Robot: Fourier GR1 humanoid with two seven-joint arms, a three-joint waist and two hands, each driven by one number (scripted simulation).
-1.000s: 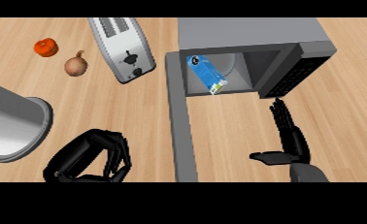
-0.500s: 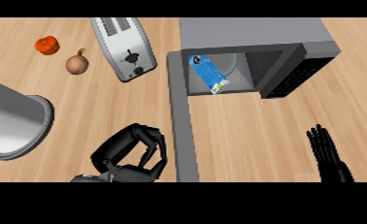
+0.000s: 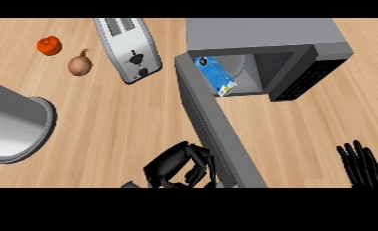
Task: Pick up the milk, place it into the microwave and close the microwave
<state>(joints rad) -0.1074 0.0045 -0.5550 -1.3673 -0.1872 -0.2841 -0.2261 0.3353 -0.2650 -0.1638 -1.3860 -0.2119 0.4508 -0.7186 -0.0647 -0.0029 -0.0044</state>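
Since 0.5 s ago the microwave door has swung partway shut, milk inside the microwave, so the left hand, fingers curled against its outer face, should push steadily; right hand rests open.

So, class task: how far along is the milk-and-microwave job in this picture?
Done: the milk lies inside the microwave. In hand: the left robot hand, fingers curled, is at the open door. Left: the door is not yet shut. The right robot hand rests open at the lower right.

No readable text or numbers show anywhere, not even on the milk carton.
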